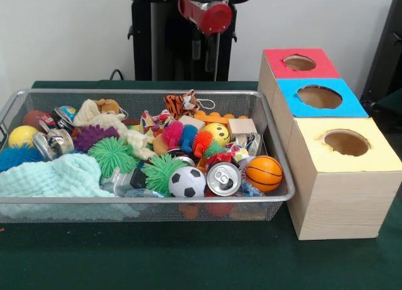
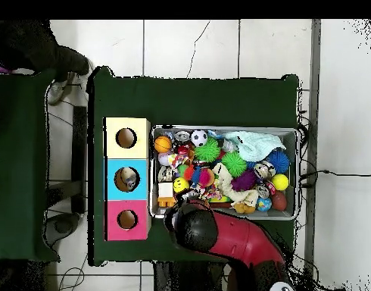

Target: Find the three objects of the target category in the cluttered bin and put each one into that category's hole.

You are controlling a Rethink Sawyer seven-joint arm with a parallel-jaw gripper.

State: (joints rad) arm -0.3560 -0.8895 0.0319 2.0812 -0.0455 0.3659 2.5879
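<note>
The silver wire-mesh bin [image 1: 271,153] is full of toys; it also shows in the overhead view [image 2: 295,132]. A see-through plastic bottle with a dark cap [image 1: 123,182] lies near the front rim, between green spiky balls. Crinkly clear plastic with blue on it [image 1: 250,189] shows under the basketball. More glinting clear plastic [image 1: 249,143] lies by the wooden block. My gripper [image 1: 205,53] hangs open and empty behind the bin's far rim, above the toys. In the overhead view the arm's black head [image 2: 191,227] hides it.
Three wooden boxes with round holes stand right of the bin: red top [image 1: 276,56], blue top [image 1: 286,92], yellow top [image 1: 308,139]. Something pale lies inside the blue box's hole [image 2: 128,179]. Metal cans [image 1: 223,178], balls, a soft tiger and a mint cloth [image 1: 56,177] crowd the bin.
</note>
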